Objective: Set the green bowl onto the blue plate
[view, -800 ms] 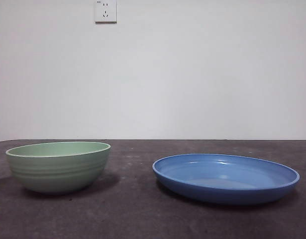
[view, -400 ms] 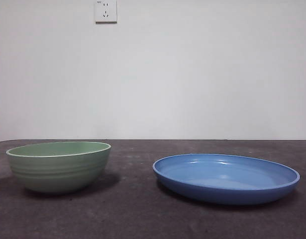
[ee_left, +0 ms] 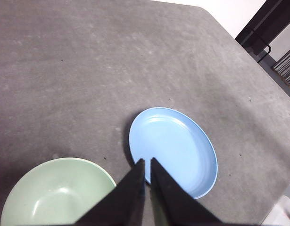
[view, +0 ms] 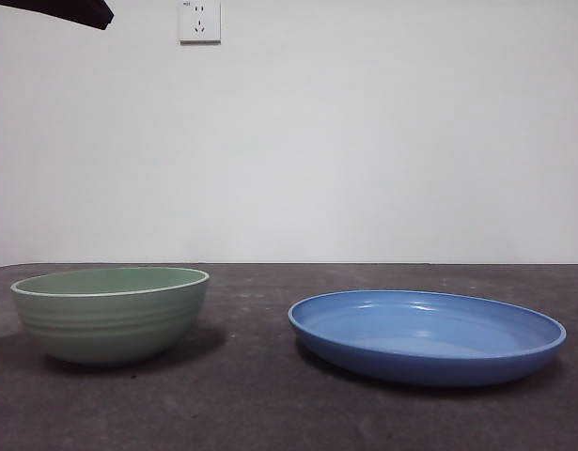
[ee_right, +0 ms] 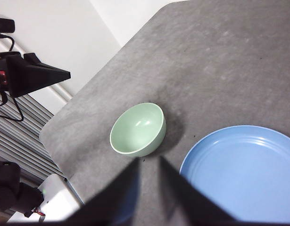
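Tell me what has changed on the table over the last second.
One thing: a black arm tip has come into the front view at its top left corner, where nothing showed before. It hangs high above the green bowl and touches nothing. The bowl and the blue plate sit apart on the table exactly where they were; nothing was grasped or released.

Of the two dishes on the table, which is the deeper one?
The green bowl: tall ridged sides, unlike the wide, shallow blue plate standing apart from it.
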{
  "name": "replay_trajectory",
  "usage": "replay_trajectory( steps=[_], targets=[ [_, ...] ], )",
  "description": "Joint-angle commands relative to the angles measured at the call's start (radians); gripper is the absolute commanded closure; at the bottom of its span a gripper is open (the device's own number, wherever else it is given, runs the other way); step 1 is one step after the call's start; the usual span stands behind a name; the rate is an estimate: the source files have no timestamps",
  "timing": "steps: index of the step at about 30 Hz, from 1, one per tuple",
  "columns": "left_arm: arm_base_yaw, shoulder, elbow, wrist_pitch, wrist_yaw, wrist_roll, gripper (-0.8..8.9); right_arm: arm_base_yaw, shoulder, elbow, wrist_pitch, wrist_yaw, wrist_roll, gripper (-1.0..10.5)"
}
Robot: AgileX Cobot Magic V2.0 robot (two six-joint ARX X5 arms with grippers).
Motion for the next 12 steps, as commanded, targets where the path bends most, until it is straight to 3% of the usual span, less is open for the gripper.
replay_trajectory(
  steps=[1, 4, 5, 7, 12],
  targets=[
    [-0.005, 0.008, 0.015, 0.014, 0.004, 0.017, 5.87, 0.003, 0.006, 0.013, -0.010, 0.020, -0.011, 6.0],
    [-0.005, 0.008, 0.015, 0.011, 0.002, 0.017, 3.06, 0.003, 0.006, 0.013, -0.013, 0.064, -0.011, 4.2],
    [-0.005, 0.009, 0.015, 0.011, 0.002, 0.017, 2.54, 0.003, 0.006, 0.013, -0.013, 0.078, -0.011, 3.9],
    [-0.005, 0.011, 0.015, 0.011, 0.002, 0.017, 2.12, 0.003, 0.006, 0.013, -0.013, 0.112, -0.011, 3.5],
    [-0.005, 0.015, 0.015, 0.010, 0.000, 0.017, 2.13, 0.003, 0.006, 0.013, -0.012, 0.163, -0.012, 3.4]
  ],
)
